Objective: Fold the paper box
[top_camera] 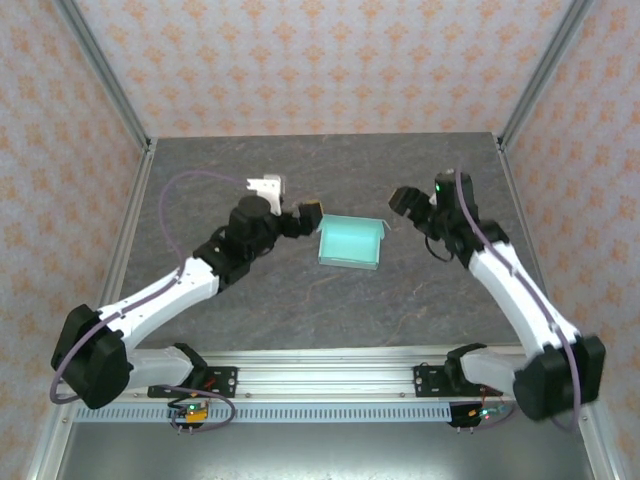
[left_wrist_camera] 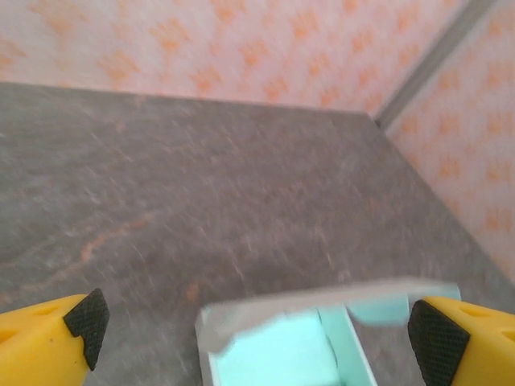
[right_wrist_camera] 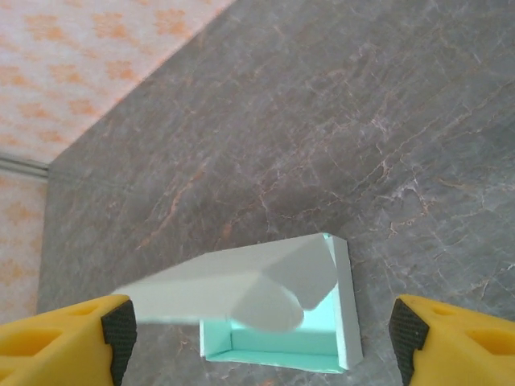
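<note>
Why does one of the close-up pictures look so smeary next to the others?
Left wrist view: the paper box and the table look soft and streaked all over, probably motion blur. Right wrist view: sharper, the table's veins show crisply. Top view: even, soft light with no glare.

This is a robot test cell in a lab, not a lived-in room. Two arms, the left arm [top_camera: 160, 295] and the right arm [top_camera: 520, 290], are bolted to an aluminium rail [top_camera: 330, 375] at the near edge of a grey stone-patterned tabletop [top_camera: 320, 310]. Bare aluminium posts [top_camera: 105, 75] frame the walls [top_camera: 320, 60], which are papered peach with an orange motif. A purple cable [top_camera: 190, 178] loops from the left arm.
</note>
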`<action>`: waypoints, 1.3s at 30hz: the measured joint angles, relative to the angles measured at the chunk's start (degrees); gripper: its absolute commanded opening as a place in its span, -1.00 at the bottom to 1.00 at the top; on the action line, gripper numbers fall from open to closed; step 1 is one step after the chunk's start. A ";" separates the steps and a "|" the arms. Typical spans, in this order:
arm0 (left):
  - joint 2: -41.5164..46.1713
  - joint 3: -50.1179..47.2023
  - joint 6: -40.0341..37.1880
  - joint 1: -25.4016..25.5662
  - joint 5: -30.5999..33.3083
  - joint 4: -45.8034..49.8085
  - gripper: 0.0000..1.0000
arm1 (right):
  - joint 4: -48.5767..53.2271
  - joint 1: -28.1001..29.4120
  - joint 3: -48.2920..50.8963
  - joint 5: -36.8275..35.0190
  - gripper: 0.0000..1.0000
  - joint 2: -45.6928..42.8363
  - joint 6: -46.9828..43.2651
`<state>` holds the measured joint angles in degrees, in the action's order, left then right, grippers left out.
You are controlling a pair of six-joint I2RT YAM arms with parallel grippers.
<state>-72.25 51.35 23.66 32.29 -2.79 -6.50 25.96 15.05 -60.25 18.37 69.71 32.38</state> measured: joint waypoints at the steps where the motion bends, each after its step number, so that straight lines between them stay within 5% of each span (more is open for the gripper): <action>1: -1.53 2.54 1.53 -1.62 -0.70 1.38 0.98 | 1.31 -0.42 -3.32 0.81 0.52 4.00 0.98; 8: -26.01 25.70 14.03 -9.92 -14.01 14.14 0.75 | 5.90 -2.01 -11.58 10.05 0.58 20.11 10.71; 13: -35.78 26.69 23.23 -10.10 -24.76 18.53 0.57 | 6.97 -2.34 -10.95 15.98 0.48 21.86 16.70; 27: -34.71 22.67 33.48 -7.39 -33.00 16.85 -0.02 | 3.48 -2.23 -6.01 20.24 0.14 23.74 24.22; 39: -34.47 19.80 36.06 -5.92 -33.05 13.00 -0.20 | -0.31 -1.92 -2.60 19.15 0.00 23.93 27.21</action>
<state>-106.72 71.16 59.72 26.37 -35.83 6.50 25.65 13.13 -62.85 37.52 93.65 59.59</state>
